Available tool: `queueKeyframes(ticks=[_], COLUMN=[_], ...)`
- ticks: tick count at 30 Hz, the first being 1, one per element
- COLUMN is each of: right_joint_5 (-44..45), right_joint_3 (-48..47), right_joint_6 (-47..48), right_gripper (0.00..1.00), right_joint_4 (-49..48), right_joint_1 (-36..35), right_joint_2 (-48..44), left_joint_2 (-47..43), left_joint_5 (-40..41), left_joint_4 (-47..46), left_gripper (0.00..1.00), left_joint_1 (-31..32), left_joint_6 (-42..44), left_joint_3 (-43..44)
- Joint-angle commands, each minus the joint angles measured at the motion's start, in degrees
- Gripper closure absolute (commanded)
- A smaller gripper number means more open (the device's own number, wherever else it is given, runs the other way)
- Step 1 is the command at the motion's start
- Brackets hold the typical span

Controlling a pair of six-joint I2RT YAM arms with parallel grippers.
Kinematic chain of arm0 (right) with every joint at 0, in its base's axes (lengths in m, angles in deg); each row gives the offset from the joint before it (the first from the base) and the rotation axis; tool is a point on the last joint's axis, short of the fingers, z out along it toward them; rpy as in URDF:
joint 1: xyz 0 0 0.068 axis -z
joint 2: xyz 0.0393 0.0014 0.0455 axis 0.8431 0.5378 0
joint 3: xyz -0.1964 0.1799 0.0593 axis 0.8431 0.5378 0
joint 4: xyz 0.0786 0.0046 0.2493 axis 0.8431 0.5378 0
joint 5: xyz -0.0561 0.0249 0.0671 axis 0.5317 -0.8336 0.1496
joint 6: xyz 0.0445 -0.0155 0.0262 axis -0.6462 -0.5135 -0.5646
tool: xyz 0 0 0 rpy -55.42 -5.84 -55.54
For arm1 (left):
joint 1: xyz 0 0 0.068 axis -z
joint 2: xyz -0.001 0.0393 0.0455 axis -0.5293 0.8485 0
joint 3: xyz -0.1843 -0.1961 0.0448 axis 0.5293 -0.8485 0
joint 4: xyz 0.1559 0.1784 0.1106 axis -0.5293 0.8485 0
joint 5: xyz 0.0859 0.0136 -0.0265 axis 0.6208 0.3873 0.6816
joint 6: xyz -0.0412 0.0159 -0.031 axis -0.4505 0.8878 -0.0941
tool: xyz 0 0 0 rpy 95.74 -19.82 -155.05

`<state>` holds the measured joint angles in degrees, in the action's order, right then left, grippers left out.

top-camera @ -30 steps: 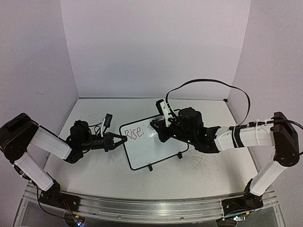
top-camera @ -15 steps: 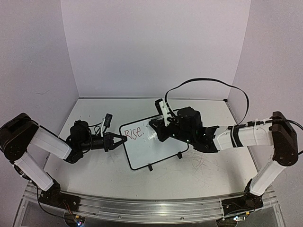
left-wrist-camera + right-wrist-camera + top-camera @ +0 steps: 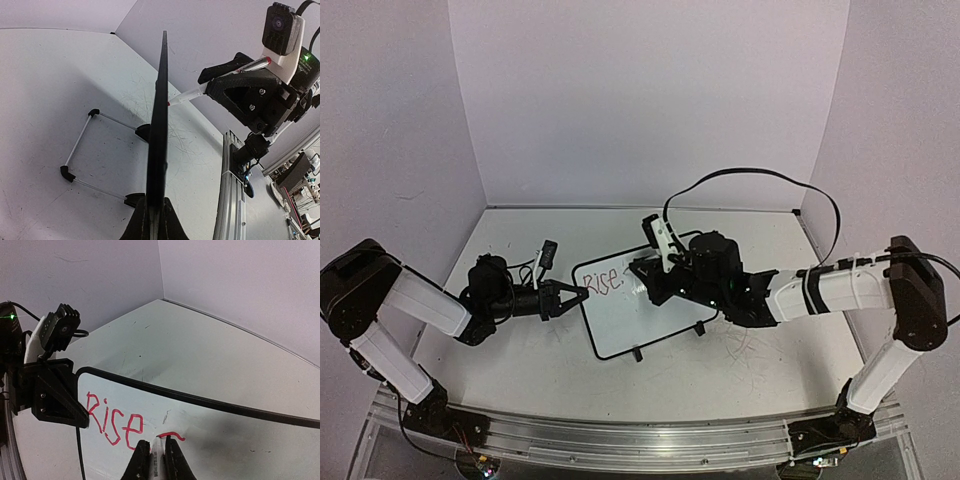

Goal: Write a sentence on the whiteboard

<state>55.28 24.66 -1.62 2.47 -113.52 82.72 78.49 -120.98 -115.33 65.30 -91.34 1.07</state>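
between the two dark fingers of the right pincer [image 3: 156, 456] we see a white marker [image 3: 157, 461] pinched tight, the fingers closed on its barrel. its tip touches the whiteboard [image 3: 240, 440] just right of the red writing [image 3: 113, 421], which reads "rise", and a short curved red stroke [image 3: 170, 435] lies at the tip. from the left wrist view the marker [image 3: 200, 91] slants down to the board's face, which we see edge-on there as a thin black line [image 3: 161, 120]. the left pincer [image 3: 154, 222] is closed on that edge, one finger on each side. from above, the left pincer [image 3: 576, 296] grips the left edge of the whiteboard [image 3: 640, 318], and the right pincer [image 3: 642, 276] reaches in from the right over its upper part, beside the red writing [image 3: 604, 281]. the board stands near the middle of the white table [image 3: 520, 370] on two small black feet [image 3: 636, 354], with a wire stand [image 3: 82, 147] behind it. grey scuffs [image 3: 745, 350] mark the tabletop to the right, and a black cable [image 3: 760, 174] loops above the right arm.
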Motion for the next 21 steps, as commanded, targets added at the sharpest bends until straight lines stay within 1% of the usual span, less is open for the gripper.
queueKeyframes(ticks=[1, 9, 13, 16, 19, 21], right_joint_5=[0.8, 3.6, 7.7, 9.6, 5.7, -0.3], right_joint_3=[1.2, 3.6, 4.2, 5.2, 6.6, 6.7], right_joint_6=[-1.1, -1.4, -0.9, -0.1, 1.5, 2.5], right_gripper=[1.00, 1.00, 1.00, 1.00, 1.00, 1.00], right_joint_4=[-0.5, -0.5, -0.7, -2.7, -6.1, -7.3], right_joint_1=[-0.1, -0.1, 0.0, 0.1, 0.2, 0.1], right_joint_2=[0.7, -1.2, -2.3, -4.9, -8.2, -9.2], left_joint_2=[-0.2, -0.1, -0.1, -0.1, -0.1, 0.1], left_joint_5=[0.3, 0.3, 0.5, 0.6, 0.7, 0.6], left_joint_4=[-0.8, -0.8, -0.8, -0.8, -0.8, -0.7], left_gripper=[1.00, 1.00, 1.00, 1.00, 1.00, 1.00], left_joint_1=[0.2, 0.2, 0.1, 0.1, 0.1, 0.2], left_joint_6=[1.1, 0.9, 0.8, 0.7, 0.7, 0.7], left_joint_3=[-0.4, -0.5, -0.5, -0.7, -0.8, -0.8])
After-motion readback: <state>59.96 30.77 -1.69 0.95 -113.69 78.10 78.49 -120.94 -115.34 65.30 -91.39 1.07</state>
